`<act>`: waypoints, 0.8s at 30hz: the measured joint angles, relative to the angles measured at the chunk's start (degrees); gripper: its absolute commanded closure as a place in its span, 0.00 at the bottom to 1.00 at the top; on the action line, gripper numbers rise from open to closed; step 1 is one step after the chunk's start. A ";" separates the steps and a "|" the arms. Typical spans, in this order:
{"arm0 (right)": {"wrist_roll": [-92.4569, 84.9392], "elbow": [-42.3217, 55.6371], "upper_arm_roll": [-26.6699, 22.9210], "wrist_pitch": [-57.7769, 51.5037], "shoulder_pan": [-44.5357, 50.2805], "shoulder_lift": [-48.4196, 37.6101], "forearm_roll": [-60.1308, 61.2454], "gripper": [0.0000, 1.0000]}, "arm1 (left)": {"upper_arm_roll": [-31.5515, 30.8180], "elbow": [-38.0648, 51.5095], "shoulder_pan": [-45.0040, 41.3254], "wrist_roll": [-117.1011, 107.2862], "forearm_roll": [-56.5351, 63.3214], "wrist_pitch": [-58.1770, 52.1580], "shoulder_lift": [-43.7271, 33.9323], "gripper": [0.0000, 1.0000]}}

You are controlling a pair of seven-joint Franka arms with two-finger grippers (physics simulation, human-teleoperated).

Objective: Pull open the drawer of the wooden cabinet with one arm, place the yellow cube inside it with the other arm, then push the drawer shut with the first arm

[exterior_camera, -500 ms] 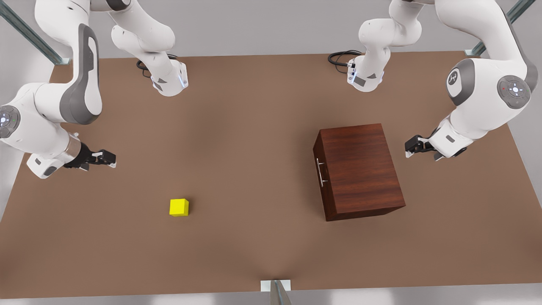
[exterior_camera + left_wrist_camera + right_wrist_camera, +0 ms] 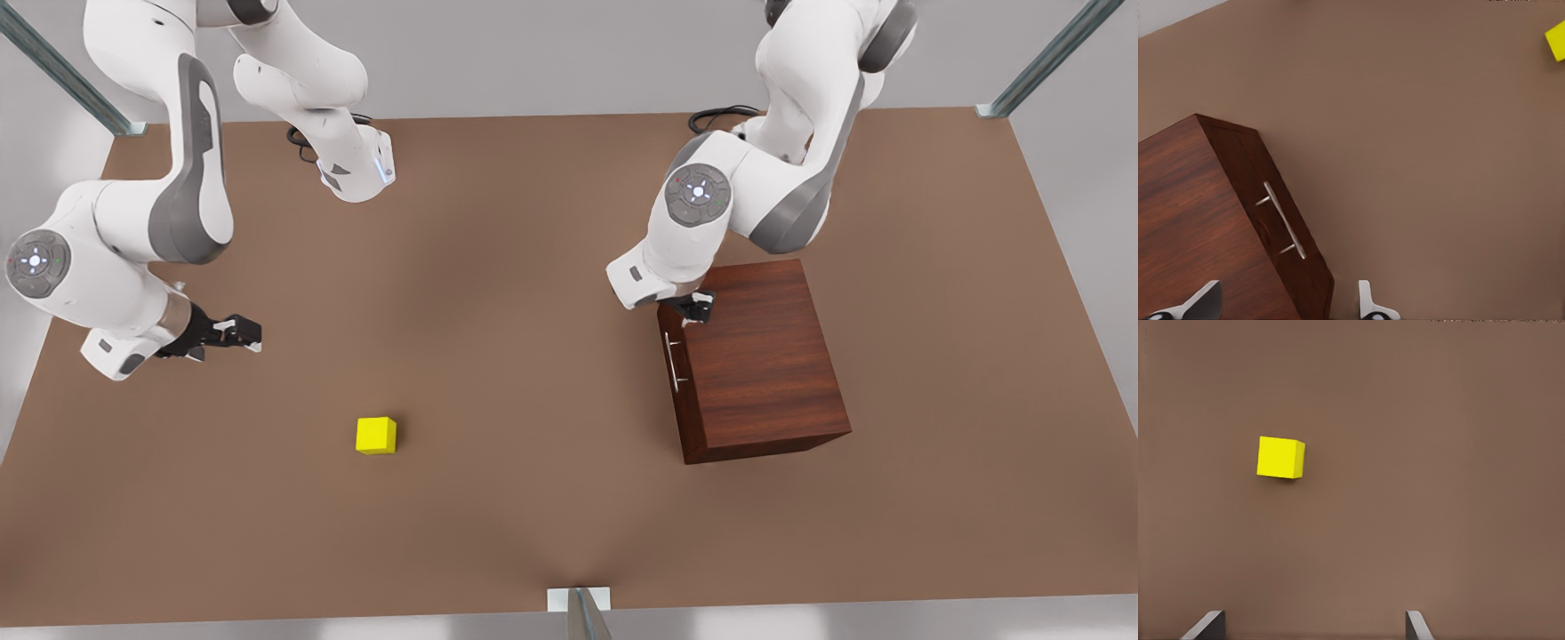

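in the front view the wooden cabinet [image 2: 756, 360] sits on the brown table [image 2: 533, 311] toward the front view's right, a boxy dark reddish-brown block with a plain flat top. its drawer [image 2: 673, 373] is fully in, its front flush with the cabinet's face toward the front view's left and carrying a slim silver bar handle [image 2: 675, 360]. the left gripper [image 2: 696, 308] hangs over the cabinet's top corner above the handle, touching nothing. the yellow cube [image 2: 376, 436], small, bright and plain, rests on the table well apart from the cabinet, toward the front view's left. the right gripper [image 2: 238, 333] hovers near the cube, apart from it.

in the left wrist view the cabinet [image 2: 1198, 220] shows wood grain, and the handle [image 2: 1283, 221] stands off the drawer front [image 2: 1268, 213] on two short posts. the two fingertips [image 2: 1368, 303] are spread wide and empty, straddling the cabinet's corner. the cube [image 2: 1557, 39] sits far off.

in the right wrist view the cube [image 2: 1280, 457] lies on bare table [image 2: 1438, 487], its faces an even yellow. the fingertips [image 2: 1417, 625] stand apart, holding nothing.
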 measured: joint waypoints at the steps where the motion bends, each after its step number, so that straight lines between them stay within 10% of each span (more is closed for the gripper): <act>1: -0.04 0.05 -0.01 -0.04 -0.05 0.04 0.01 0.00 | 0.65 0.62 -0.20 -2.30 0.06 0.84 2.12 0.00; 24: -0.50 0.98 -0.28 -0.24 -0.47 1.20 0.14 0.00 | 1.60 0.40 -1.99 -28.65 11.44 6.62 13.83 0.00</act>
